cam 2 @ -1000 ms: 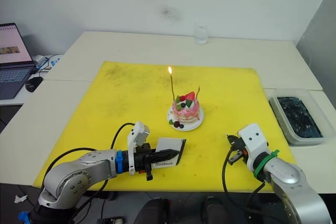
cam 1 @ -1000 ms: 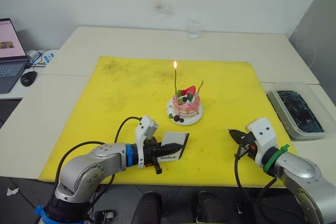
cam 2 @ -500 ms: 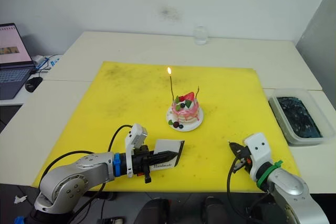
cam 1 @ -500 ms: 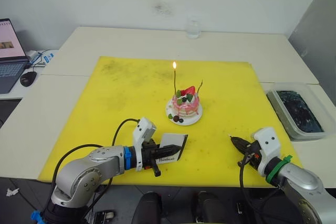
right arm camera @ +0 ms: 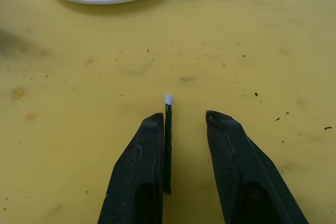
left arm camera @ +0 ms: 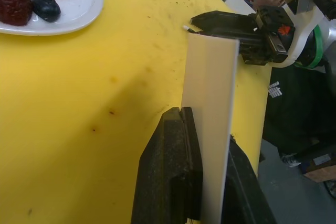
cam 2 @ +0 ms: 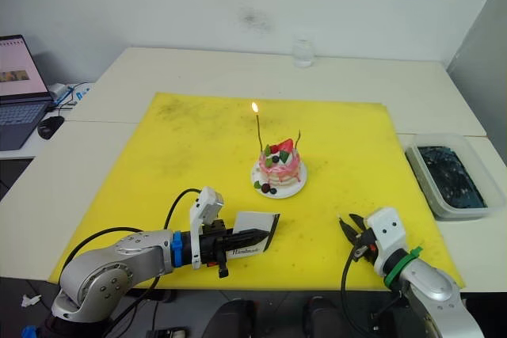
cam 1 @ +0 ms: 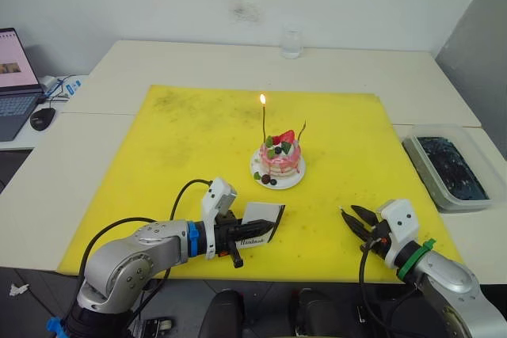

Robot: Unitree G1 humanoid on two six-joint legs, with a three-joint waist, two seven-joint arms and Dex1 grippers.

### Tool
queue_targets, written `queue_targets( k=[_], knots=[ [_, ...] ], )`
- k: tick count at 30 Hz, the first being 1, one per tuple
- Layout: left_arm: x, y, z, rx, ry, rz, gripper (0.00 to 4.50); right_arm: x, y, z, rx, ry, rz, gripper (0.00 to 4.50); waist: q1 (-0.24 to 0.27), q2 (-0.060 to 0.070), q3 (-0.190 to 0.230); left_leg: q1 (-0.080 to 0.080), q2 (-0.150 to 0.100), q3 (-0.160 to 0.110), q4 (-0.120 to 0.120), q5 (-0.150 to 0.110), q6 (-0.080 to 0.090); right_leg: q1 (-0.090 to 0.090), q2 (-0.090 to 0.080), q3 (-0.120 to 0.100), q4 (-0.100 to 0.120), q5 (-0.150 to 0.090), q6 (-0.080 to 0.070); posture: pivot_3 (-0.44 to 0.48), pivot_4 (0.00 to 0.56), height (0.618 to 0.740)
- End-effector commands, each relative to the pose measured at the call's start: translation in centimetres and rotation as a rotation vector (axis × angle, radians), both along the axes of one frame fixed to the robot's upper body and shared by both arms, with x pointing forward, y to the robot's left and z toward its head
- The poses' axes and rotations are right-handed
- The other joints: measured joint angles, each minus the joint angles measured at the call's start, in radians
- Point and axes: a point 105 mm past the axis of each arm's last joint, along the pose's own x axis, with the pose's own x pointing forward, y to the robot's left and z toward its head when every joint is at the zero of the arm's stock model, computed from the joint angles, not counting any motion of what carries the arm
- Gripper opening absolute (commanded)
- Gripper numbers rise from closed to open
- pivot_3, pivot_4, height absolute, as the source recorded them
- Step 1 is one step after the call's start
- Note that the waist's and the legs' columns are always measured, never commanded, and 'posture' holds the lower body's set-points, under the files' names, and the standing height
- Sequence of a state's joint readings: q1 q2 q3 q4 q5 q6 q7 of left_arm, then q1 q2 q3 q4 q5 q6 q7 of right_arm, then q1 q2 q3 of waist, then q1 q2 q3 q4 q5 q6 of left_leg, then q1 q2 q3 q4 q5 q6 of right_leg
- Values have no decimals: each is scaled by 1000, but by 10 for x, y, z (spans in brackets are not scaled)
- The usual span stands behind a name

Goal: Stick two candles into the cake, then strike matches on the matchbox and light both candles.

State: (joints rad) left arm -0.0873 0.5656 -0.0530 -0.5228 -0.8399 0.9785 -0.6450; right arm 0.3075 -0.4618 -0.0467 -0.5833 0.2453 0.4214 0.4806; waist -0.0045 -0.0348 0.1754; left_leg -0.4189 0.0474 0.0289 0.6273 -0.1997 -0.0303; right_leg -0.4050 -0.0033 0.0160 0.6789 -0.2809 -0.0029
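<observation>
Broadly, a pale table (cam 1: 198,61) carries a big yellow mat (cam 1: 198,140), scuffed and speckled with dark marks. Off its right edge sits a clear plastic tub (cam 1: 447,170), rectangular, with dark blue-black contents that cannot be made out. At the table's far edge stands a small clear glass (cam 1: 291,43). A laptop (cam 1: 14,77) and a mouse (cam 1: 43,118) rest on a side surface to the left.

Near the mat's middle the cake (cam 1: 282,159) sits on its white plate (cam 1: 287,183), round, pink and white, topped with strawberry and green and dark fruit. Two candles stand in it: the taller one (cam 1: 264,123) thin and upright with a small flame at its tip, the shorter one (cam 1: 303,131) beside the strawberry, unlit.

Low on the mat's near side, the left arm lies bent with its forearm almost level, pointing right. The left gripper (left arm camera: 194,177) is clamped on the matchbox (left arm camera: 212,119), a flat white card-like box held edge-up just above the mat.

At the near right, the right gripper (right arm camera: 184,129) hovers low over the mat, its black fingers parted. A match (right arm camera: 167,145), short and dark with a white head, lies against the inner face of one finger (right arm camera: 142,166), apart from the other. The matchbox and this gripper are near each other, not touching.
</observation>
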Motion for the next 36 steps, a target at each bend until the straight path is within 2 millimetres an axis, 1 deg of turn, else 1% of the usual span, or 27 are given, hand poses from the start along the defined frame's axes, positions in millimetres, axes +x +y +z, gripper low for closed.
queue_targets(
  k=[1,10,19,22,24,31,33,36],
  knots=[
    [-6,-4,6,-6,-14,-38,0,-4,3,3,-5,-26,28,1292,0,0,0,0,0,0,0,0,0,0,0,0,0,0,0,0,150,740],
    [-6,-4,6,-4,-10,-40,0,0,8,0,-8,-30,36,1292,0,0,0,1,0,0,0,0,0,0,0,0,0,0,0,0,150,740],
    [-6,-4,7,-1,-10,-43,0,-1,11,-5,-9,-20,44,1292,0,0,0,1,0,0,0,0,0,0,0,0,1,0,0,0,150,740],
    [-6,-4,7,0,-10,-44,0,-3,11,-7,-10,-15,46,729,0,-1,-1,1,0,0,0,0,0,0,0,0,1,0,0,0,150,740],
    [-6,-4,8,1,-10,-44,0,-3,11,-8,-9,-14,49,48,0,-1,-1,1,0,0,0,0,0,1,0,0,1,0,0,0,150,740],
    [-5,-4,8,1,-10,-45,0,-4,10,-7,-4,-31,50,48,0,-1,-1,1,0,0,0,0,0,1,0,0,1,0,0,0,150,740],
    [-4,-7,12,-4,-21,-51,0,-2,9,-1,0,-53,50,48,0,-1,-1,1,0,0,0,0,0,1,0,0,1,1,1,0,150,740],
    [0,-14,20,-33,-39,-52,0,0,7,13,-3,-92,54,48,1,-1,-1,1,0,0,0,0,0,1,0,0,1,3,5,0,150,740]
  ],
)
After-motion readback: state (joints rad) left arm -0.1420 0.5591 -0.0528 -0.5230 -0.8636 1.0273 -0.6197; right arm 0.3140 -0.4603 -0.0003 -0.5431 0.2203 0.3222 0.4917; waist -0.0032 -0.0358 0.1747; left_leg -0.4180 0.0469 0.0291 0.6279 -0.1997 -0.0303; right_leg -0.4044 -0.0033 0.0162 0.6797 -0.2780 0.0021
